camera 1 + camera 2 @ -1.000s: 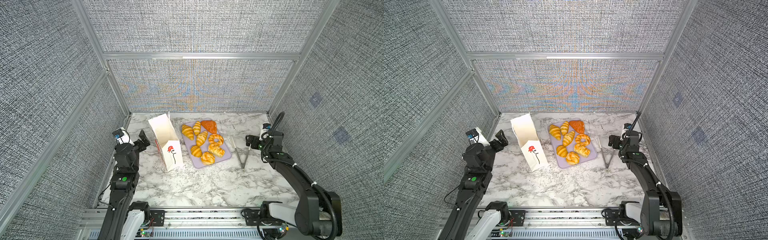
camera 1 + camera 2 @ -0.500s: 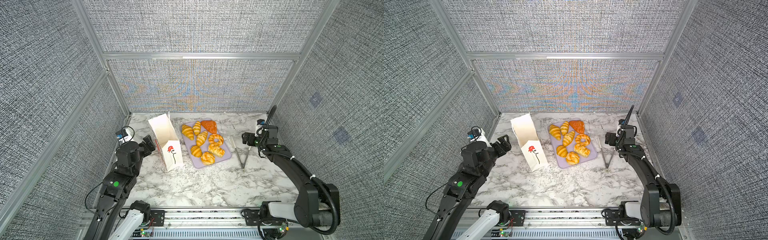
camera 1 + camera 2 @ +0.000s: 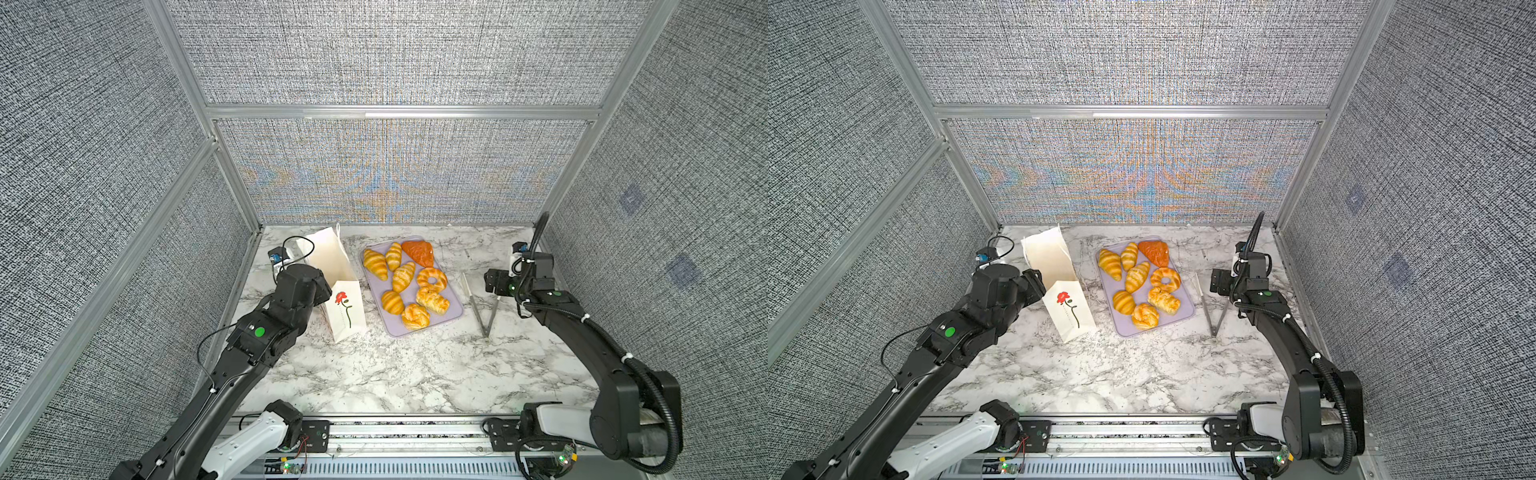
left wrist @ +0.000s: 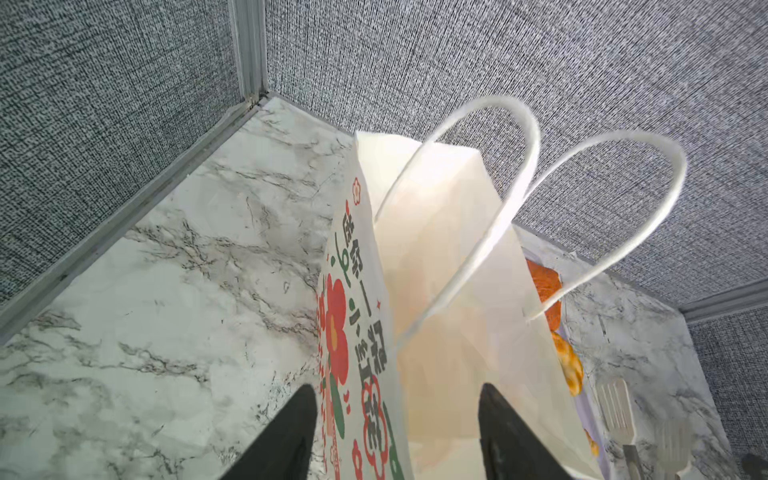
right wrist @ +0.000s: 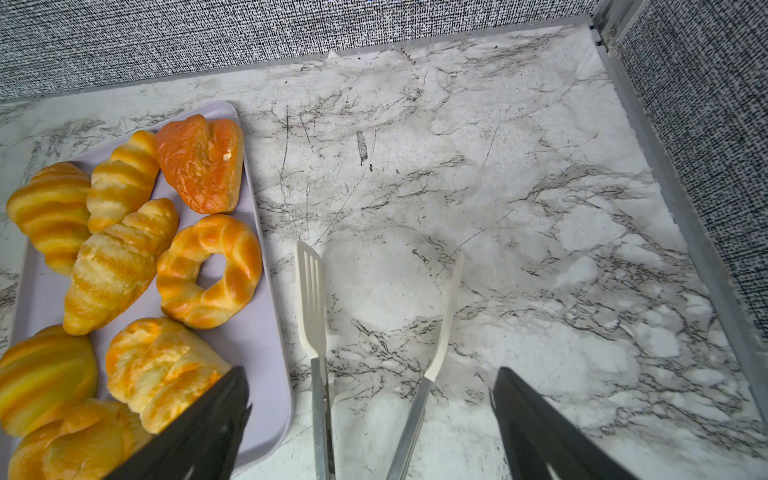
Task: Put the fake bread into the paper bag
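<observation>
The fake bread, several glossy golden pastries (image 3: 404, 276) (image 3: 1137, 276) (image 5: 116, 266) and one orange-brown piece (image 3: 419, 252) (image 5: 201, 164), lies on a lilac tray (image 3: 455, 309). The white paper bag (image 3: 343, 309) (image 3: 1070, 311) (image 4: 449, 291) with its red flower stands upright left of the tray, mouth open. My left gripper (image 4: 397, 387) (image 3: 1036, 280) is at the bag's left rim, open, one finger outside the printed wall and one inside the mouth. My right gripper (image 5: 372, 370) (image 3: 492, 282) hangs open over the tongs' arms, with nothing between its fingers.
Metal tongs (image 3: 484, 309) (image 3: 1214, 309) (image 5: 316, 291) with white tips lie on the marble right of the tray (image 5: 257, 332). Grey fabric walls with aluminium posts close in the back and both sides. The bag's cord handles (image 4: 519, 199) stand up above its mouth.
The left arm has reached forward to the bag and its jaws are still wide open around the bag's wall. The right gripper has shifted slightly, staying open above the tongs.
</observation>
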Controlling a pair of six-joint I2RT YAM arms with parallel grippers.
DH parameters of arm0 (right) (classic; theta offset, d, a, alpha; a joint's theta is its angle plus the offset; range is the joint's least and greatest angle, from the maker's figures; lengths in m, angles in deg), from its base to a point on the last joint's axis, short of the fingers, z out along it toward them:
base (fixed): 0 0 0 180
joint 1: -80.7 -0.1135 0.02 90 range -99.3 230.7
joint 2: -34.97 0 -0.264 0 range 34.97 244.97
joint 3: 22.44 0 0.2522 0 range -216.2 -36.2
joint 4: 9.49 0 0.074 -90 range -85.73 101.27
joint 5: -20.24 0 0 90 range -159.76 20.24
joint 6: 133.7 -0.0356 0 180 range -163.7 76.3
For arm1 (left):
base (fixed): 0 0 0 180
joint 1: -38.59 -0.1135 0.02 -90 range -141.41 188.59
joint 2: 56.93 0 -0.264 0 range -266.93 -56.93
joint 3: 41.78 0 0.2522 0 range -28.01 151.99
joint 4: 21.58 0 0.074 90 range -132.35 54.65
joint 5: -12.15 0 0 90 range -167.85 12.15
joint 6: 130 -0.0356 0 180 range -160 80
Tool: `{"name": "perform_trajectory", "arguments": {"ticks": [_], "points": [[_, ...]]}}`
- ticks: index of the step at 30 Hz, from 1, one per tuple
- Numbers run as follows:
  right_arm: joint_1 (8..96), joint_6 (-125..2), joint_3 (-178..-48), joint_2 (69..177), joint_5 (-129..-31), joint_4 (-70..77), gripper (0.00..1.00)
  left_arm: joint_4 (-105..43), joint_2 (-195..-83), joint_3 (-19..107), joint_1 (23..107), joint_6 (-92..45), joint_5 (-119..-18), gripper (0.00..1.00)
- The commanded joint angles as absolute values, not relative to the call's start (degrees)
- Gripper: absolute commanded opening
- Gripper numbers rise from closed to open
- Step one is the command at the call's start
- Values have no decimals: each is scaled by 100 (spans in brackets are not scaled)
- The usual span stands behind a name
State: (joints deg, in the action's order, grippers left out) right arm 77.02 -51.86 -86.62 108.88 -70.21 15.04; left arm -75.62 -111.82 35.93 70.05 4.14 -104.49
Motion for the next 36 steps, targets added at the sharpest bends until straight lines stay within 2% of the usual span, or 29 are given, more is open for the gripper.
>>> {"name": "perform_trajectory", "arguments": {"ticks": [1, 9, 31, 36], "points": [[7679, -5164, -8661, 10860, -6994, 1611, 93, -8146, -11419, 3896, 7001, 707, -10519, 60], [7648, -5118, -8676, 10857, -6943, 1708, 93, -8639, -11883, 4325, 6971, 782, -10510, 60], [7572, -4974, -8788, 10954, -6794, 1977, 93, -8719, -12679, 4712, 6364, 184, -9939, 38], [7572, -4942, -8770, 10952, -6732, 2070, 93, -8660, -12714, 4740, 6316, 122, -9935, 36]]}}
